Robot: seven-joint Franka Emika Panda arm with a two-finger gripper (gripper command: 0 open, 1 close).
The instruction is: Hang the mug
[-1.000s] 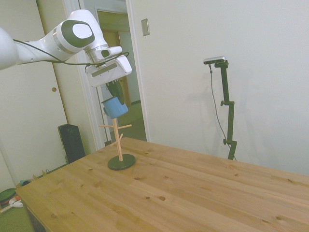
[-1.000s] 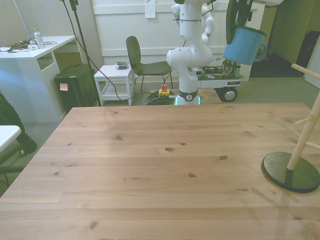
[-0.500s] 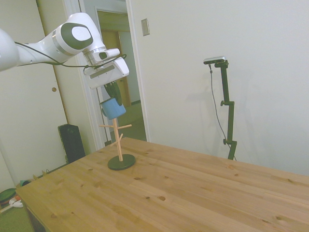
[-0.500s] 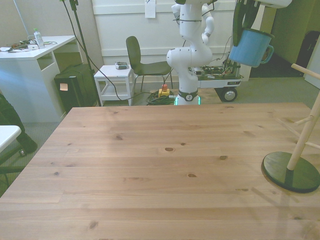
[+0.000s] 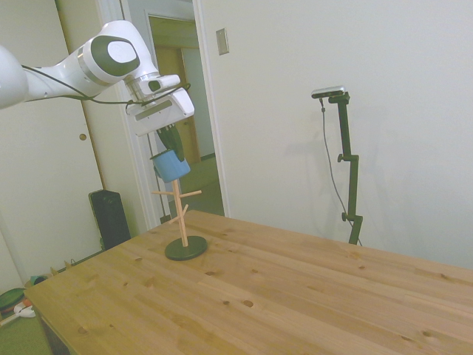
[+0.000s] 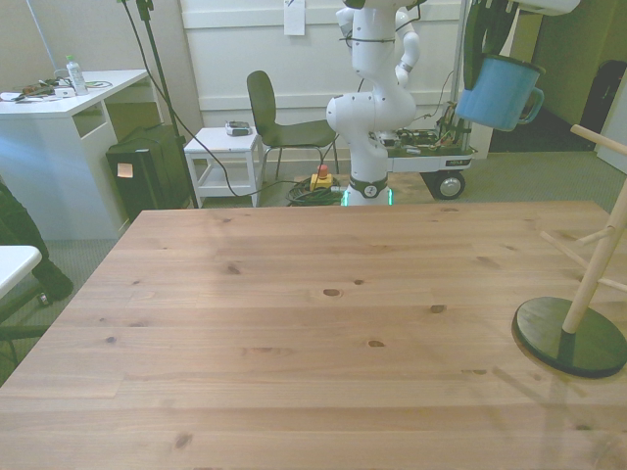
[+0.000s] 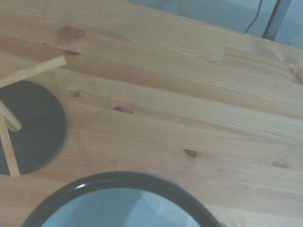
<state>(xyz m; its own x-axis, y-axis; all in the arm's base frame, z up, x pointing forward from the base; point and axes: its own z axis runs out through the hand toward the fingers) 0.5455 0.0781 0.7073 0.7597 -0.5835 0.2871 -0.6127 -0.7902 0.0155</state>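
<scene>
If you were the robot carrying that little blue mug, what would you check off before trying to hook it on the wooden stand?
1. Mug held: the gripper is shut on the rim of the small light-blue enamel mug, well above the table. Ok.
2. Handle free: the mug's small handle sticks out to the front view's right, unblocked. Ok.
3. Stand upright: the wooden peg stand on its dark round base is on the wooden table, pegs bare. Ok.
4. Mug over the stand: in the side view it hangs just above the post's top. Ok, roughly.
5. Handle lined up with a peg: cannot tell.
6. Firmness of grip: cannot tell.
</scene>
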